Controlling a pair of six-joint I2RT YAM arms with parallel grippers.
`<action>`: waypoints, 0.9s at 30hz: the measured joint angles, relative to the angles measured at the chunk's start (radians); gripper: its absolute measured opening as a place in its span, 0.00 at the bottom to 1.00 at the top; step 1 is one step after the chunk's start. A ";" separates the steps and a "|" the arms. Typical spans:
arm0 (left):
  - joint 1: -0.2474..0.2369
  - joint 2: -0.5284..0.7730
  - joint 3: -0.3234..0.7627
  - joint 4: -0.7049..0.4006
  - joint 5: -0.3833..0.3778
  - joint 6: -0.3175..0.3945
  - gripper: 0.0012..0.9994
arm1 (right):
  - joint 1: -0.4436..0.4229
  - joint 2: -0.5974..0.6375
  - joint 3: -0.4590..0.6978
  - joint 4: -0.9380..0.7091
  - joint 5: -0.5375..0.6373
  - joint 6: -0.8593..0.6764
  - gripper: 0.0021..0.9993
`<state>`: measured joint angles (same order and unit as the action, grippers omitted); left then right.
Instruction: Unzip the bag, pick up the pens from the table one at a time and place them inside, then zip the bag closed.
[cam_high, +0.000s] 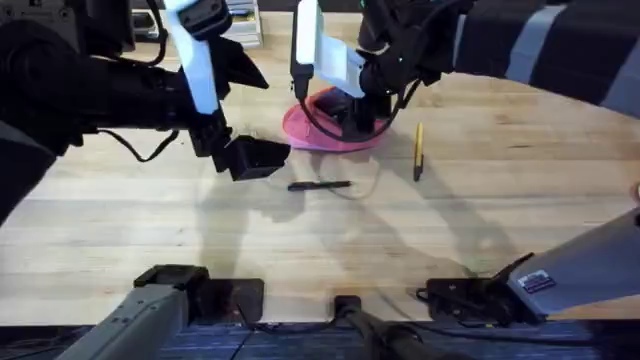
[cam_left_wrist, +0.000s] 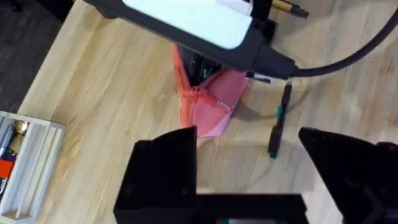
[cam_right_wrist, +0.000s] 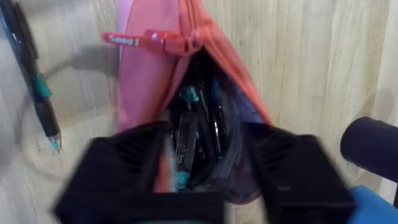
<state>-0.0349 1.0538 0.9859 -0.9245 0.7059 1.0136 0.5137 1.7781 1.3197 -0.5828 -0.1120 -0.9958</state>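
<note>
Right wrist view: the right gripper (cam_right_wrist: 205, 168) hangs over the gaping mouth of the pink fabric pencil pouch (cam_right_wrist: 146, 81), black fingers spread to either side of the opening and gripping nothing, with dark pens (cam_right_wrist: 193, 140) lying inside against the grey lining. Its red zip pull (cam_right_wrist: 134, 39) sits at the closed end. Overhead, the left gripper (cam_high: 250, 158) hovers wide open and empty just beside the pouch, above the pale plank table (cam_high: 200, 240). One dark pen (cam_high: 320, 185) lies near the pouch; a yellow-gold pen (cam_high: 418, 150) rests on its far side.
</note>
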 joint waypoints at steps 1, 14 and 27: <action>0.000 0.000 0.000 0.000 0.000 0.000 0.99 | 0.000 0.000 0.000 -0.004 0.000 0.000 0.83; 0.000 0.000 0.000 0.000 0.000 0.000 0.99 | 0.000 0.000 0.009 -0.103 -0.008 0.019 1.00; 0.000 0.000 0.000 0.016 0.000 0.000 0.99 | 0.000 -0.149 0.013 -0.198 0.014 0.286 1.00</action>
<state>-0.0349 1.0538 0.9859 -0.9086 0.7056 1.0134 0.5137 1.6289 1.3327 -0.7810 -0.0978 -0.7103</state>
